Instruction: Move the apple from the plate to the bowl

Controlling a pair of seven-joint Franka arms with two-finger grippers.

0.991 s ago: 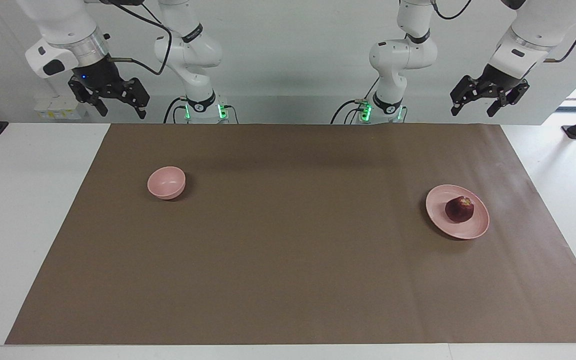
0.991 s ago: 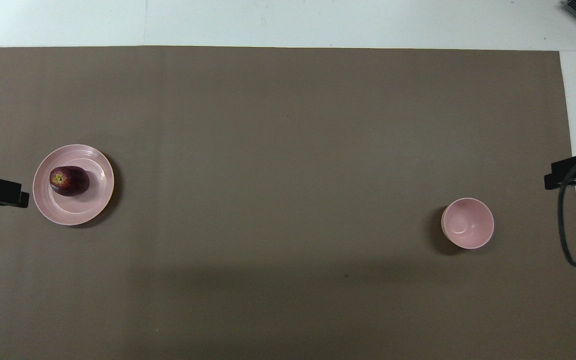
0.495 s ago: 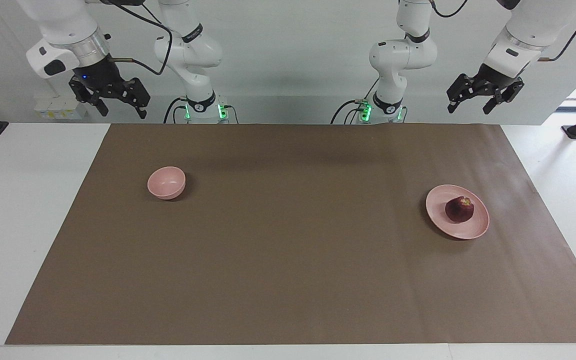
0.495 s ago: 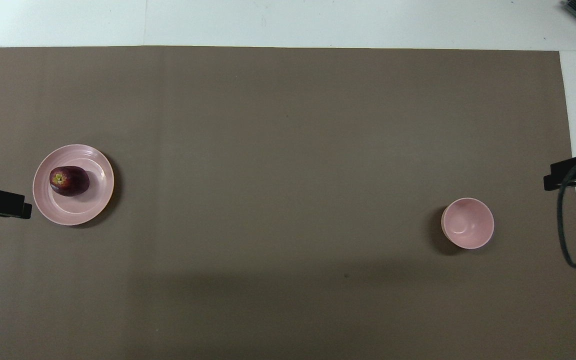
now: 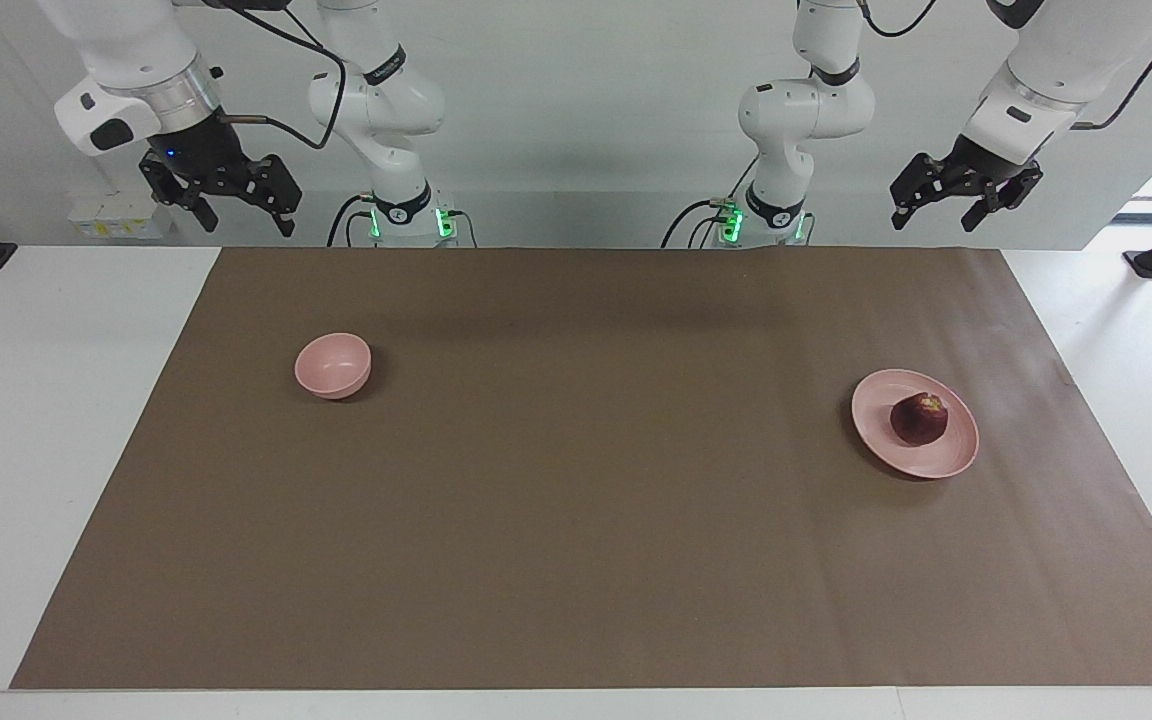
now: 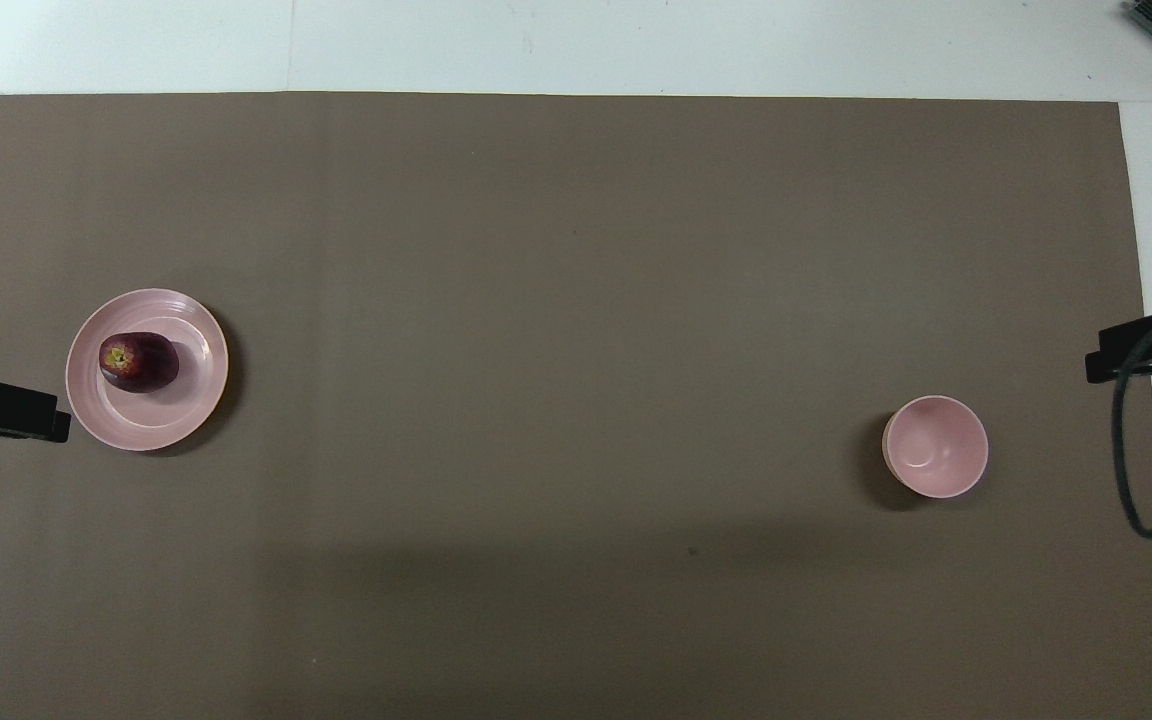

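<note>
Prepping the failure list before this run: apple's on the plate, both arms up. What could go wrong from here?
1. The apple is round and lies on its side, off-centre on the shallow plate; a nudge from the left gripper could roll it off the low rim.
2. The bowl is small and sits at the right arm's end of the table, so the carry is long and a slightly off release could miss it or tip it.
</note>
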